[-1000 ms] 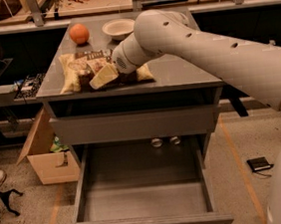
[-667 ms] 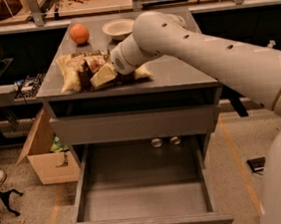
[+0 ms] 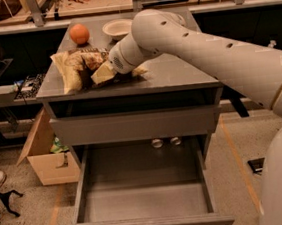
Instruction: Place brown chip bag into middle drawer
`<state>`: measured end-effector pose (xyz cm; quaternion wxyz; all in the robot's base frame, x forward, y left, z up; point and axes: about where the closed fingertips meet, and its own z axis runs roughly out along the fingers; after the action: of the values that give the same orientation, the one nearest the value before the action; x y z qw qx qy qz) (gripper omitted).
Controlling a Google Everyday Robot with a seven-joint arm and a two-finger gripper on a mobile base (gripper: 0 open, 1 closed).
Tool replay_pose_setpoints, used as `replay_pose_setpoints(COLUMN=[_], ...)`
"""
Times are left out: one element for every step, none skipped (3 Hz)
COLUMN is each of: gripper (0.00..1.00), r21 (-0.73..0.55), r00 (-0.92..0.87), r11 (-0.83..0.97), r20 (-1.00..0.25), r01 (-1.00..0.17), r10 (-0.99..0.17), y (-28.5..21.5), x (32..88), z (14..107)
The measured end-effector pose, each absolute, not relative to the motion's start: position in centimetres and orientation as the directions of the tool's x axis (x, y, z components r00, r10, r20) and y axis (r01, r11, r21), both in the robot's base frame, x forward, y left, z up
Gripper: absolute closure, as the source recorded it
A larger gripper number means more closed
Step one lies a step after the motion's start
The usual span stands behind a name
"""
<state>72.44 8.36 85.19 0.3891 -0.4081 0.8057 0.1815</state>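
Observation:
The brown chip bag (image 3: pixel 73 66) lies crumpled on the left part of the grey cabinet's top (image 3: pixel 177 73). It has pale tan ends and a dark brown middle. My gripper (image 3: pixel 96 74) comes in from the right and is buried in the bag's right half. It is shut on the bag, and my wrist hides the fingers. The middle drawer (image 3: pixel 140 200) is pulled fully open below, a wide shallow grey tray with two small silver objects at its back. It sits well below and in front of the bag.
An orange (image 3: pixel 79 34) and a white bowl (image 3: pixel 118 28) stand at the back of the cabinet top. A closed grey drawer front (image 3: pixel 135 126) sits above the open drawer. A cardboard box (image 3: pixel 42 155) stands on the floor at the left.
The bag and my gripper have shifted slightly to the left together. The drawer has not moved.

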Motion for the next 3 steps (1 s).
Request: replay_pose_setpoints(gripper=[1.0, 1.0, 1.0], r21=[-0.025, -0.025, -0.025], r00=[-0.364, -0.364, -0.364], r11=[0.601, 0.601, 0.601], r20=[-0.775, -0.775, -0.775], r01=[-0.799, -0.799, -0.799], r10=[-0.516, -0.516, -0.516], y=[8.36, 8.35, 8.35], x=[72.43, 72.43, 72.42], z=[85.45, 85.46, 85.49])
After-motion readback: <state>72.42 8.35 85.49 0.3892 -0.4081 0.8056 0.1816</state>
